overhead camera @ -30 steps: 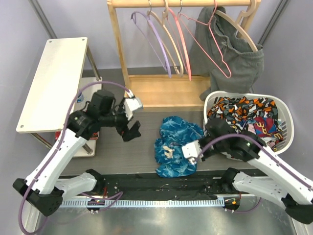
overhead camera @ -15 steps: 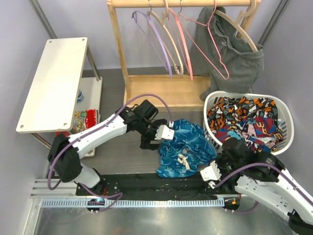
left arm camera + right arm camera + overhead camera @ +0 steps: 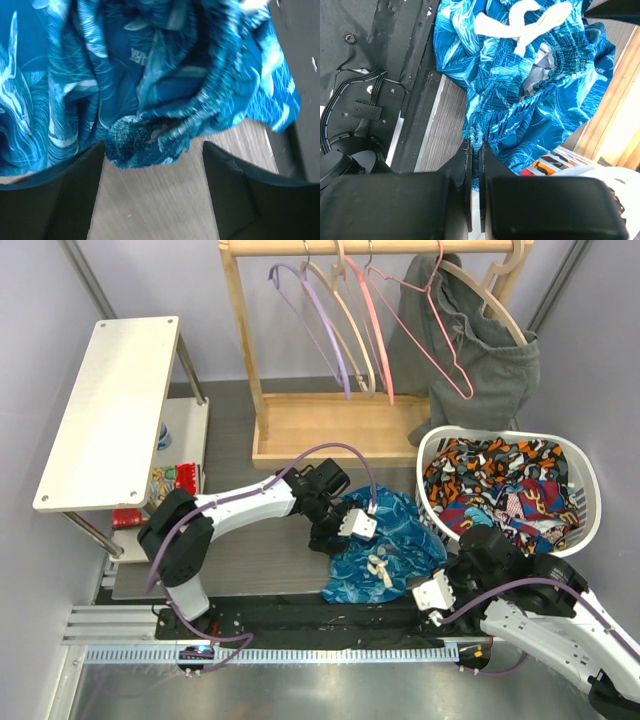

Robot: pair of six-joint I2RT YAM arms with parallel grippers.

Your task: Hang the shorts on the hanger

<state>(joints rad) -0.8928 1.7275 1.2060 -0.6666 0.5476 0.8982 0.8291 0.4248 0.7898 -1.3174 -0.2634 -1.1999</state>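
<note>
I'm hovering my left gripper, jaws apart, astride a bunched fold of the shorts, while my right gripper is pinching their edge shut near the front edge of the table. The hanger is hanging on the rack toward the back edge. If I close on several layers, I'm risking lifting a tangled wad that won't drape.

The shorts lie crumpled in a heap on the surface; blue, pale teal leaf print, white drawstring showing on top, elastic waistband bunched; the hanger, thin pink wire, hangs tilted from the wooden rail, well apart.
</note>
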